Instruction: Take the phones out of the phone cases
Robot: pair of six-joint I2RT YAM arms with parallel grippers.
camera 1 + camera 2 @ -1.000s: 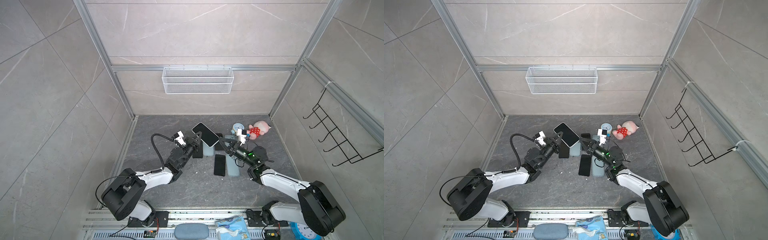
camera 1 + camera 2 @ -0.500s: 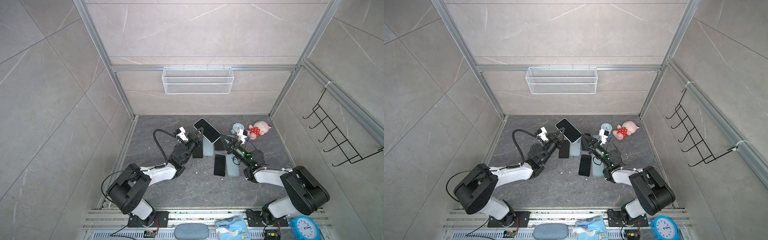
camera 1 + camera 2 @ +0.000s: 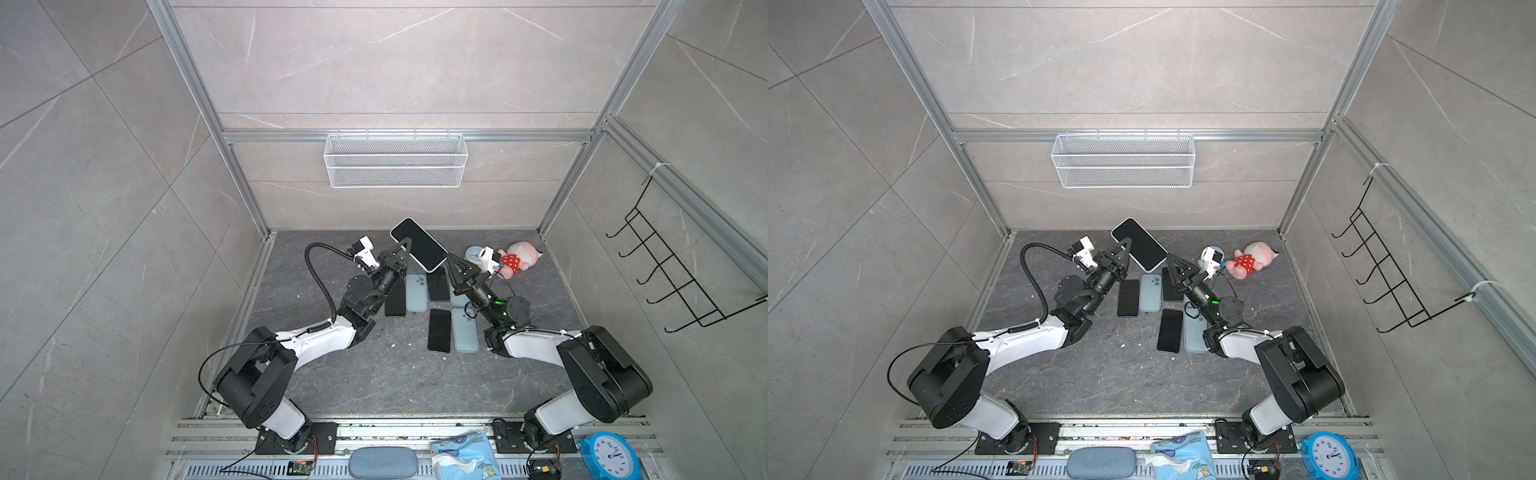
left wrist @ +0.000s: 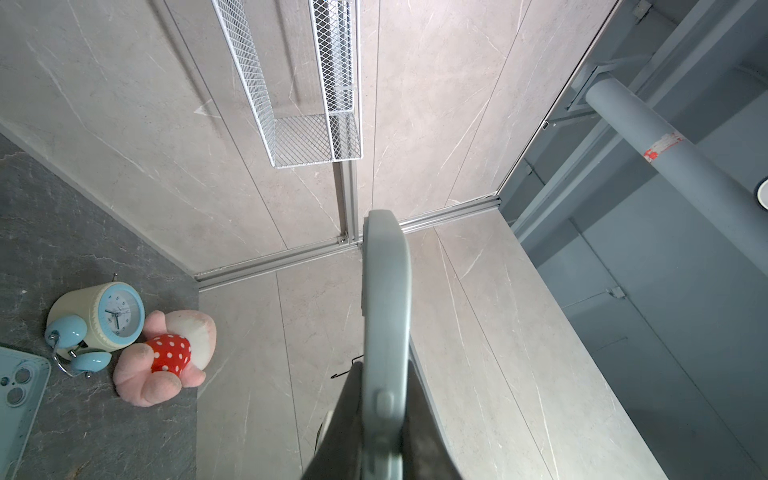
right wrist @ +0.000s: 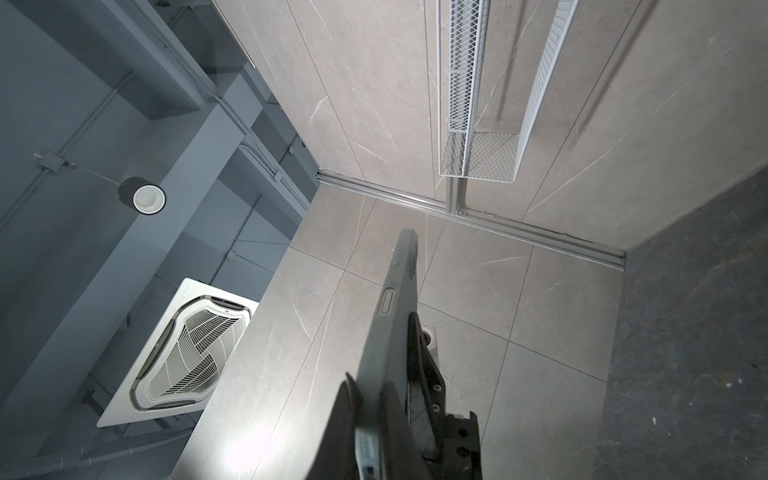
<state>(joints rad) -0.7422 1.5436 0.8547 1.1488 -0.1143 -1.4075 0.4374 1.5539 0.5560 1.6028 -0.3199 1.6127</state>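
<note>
A phone (image 3: 419, 244) with a black screen sits in a grey-blue phone case (image 4: 385, 299) and hangs tilted in the air above the back of the floor. My left gripper (image 3: 405, 246) is shut on the long edge of the phone case, whose side button shows between the fingers (image 4: 349, 415). My right gripper (image 3: 451, 261) is shut on the lower end of the phone case (image 5: 395, 316). In both top views the phone (image 3: 1139, 244) lies between my left gripper (image 3: 1126, 245) and right gripper (image 3: 1170, 261). The case's back is hidden.
On the dark floor below lie black phones (image 3: 395, 300) (image 3: 439, 331) and pale blue cases (image 3: 416, 293) (image 3: 465, 331). A blue alarm clock (image 3: 473, 253) and a pink plush toy (image 3: 519, 258) sit at the back right. A white wire basket (image 3: 395, 160) hangs on the back wall.
Both grippers have carried the cased phone higher and toward the back wall. The right arm has reached farther from its base. Both grips are unchanged.
</note>
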